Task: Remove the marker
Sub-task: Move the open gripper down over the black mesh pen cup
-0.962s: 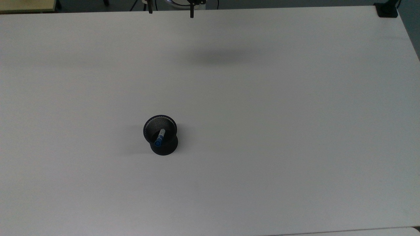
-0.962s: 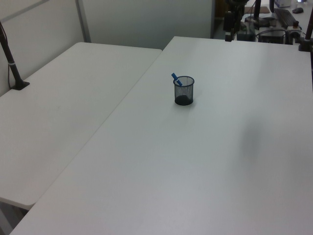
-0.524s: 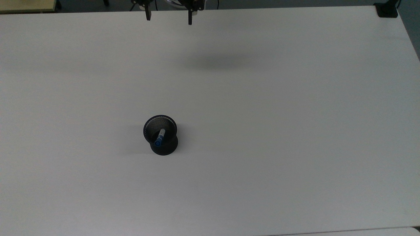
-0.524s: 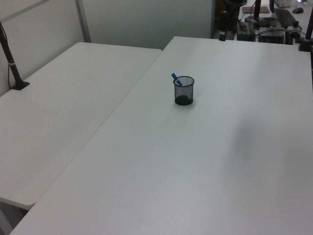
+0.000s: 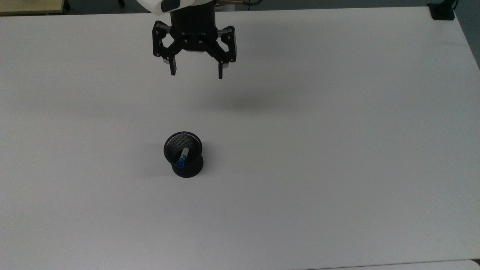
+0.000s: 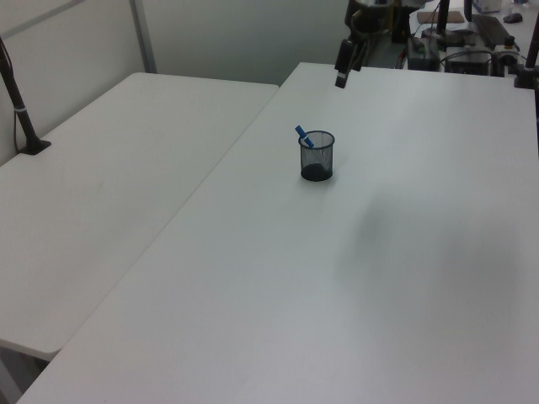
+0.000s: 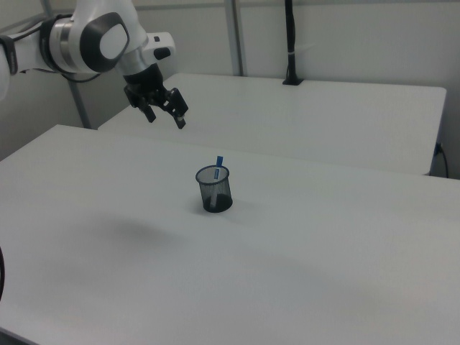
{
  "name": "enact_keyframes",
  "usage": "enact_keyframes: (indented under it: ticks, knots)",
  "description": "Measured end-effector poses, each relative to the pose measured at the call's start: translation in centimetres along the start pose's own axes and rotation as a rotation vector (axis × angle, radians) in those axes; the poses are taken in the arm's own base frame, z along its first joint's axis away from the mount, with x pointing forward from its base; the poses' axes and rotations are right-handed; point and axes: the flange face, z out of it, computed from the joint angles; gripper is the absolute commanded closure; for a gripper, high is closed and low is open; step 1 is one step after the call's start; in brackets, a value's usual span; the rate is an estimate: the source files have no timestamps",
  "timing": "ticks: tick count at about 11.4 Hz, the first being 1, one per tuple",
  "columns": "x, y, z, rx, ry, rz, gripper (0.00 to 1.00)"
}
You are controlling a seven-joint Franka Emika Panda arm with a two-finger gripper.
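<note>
Approach stage: marker stands tilted in the mesh cup, blue tip poking above the rim. My gripper hangs well apart — jaws wide, empty. I should centre over the exposed tip, descend straight, pinch above the rim — without nudging the cup.

The gripper has moved from the far edge of the table further into the top view, closer to the mesh cup. Its shadow on the table moved with it toward the cup.
</note>
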Motion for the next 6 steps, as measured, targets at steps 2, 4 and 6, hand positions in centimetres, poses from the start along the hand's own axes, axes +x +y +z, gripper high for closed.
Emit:
enact_keyframes:
  ticks: [2, 4, 6]
  knots:
    - [1.4, 0.4, 1.9, 0.002, 0.071, 0.008, 0.00]
    - [2.4, 0.9, 5.7, -0.028, 0.095, -0.008, 0.00]
    - [3.3, 1.4, 9.6, -0.041, 0.133, 0.001, 0.01]
